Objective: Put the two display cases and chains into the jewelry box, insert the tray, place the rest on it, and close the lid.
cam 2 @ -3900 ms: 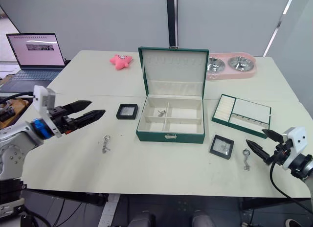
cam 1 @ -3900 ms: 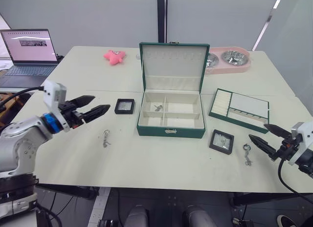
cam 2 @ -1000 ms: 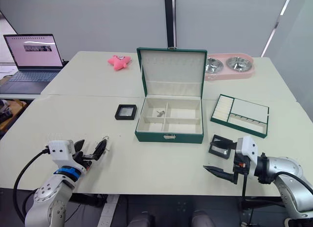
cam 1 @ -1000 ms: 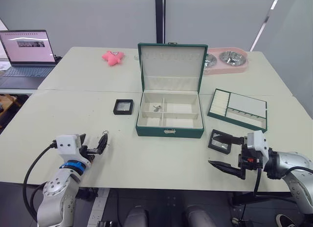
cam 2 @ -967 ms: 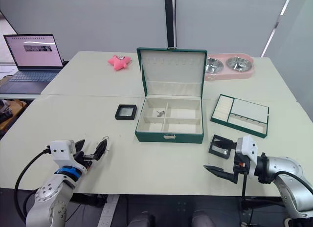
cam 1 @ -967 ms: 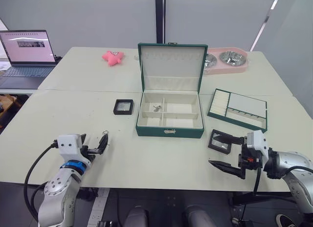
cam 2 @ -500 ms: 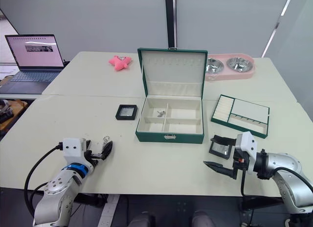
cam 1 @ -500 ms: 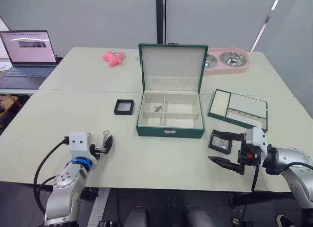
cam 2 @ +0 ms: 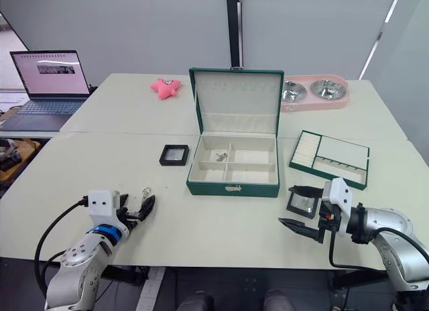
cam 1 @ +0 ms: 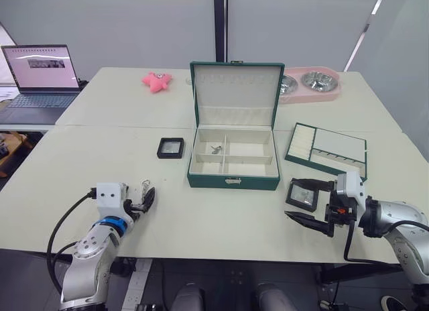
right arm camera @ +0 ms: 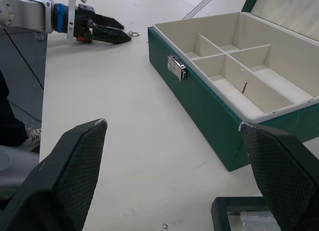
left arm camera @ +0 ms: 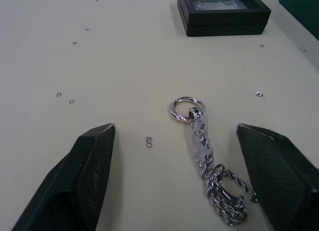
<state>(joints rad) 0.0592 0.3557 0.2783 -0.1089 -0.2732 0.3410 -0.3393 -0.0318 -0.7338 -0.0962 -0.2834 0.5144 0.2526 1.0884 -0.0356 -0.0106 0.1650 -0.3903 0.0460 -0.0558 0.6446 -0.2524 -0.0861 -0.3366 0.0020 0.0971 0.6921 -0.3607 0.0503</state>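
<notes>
The dark green jewelry box (cam 1: 233, 179) stands mid-table with its lid (cam 1: 236, 90) upright. A small silvery piece (cam 1: 214, 148) lies in its back left compartment. One display case (cam 1: 170, 147) lies left of the box. The other display case (cam 1: 303, 194) lies right of the box's front, partly under one finger of my open right gripper (cam 1: 290, 199). A silvery chain (left arm camera: 207, 161) lies on the table between the fingers of my open left gripper (left arm camera: 174, 126), untouched. The tray (cam 1: 326, 149) rests at the right.
A laptop (cam 1: 40, 66) sits at the far left. A pink plush (cam 1: 156, 80) and a pink double bowl (cam 1: 310, 83) lie along the back of the table. The table's front edge runs just under both grippers.
The left arm has come down from above the table to its front, and the right arm has moved across at about the same height. In the last second the left gripper slid forward to straddle the chain, and the right gripper held still over the near display case.
</notes>
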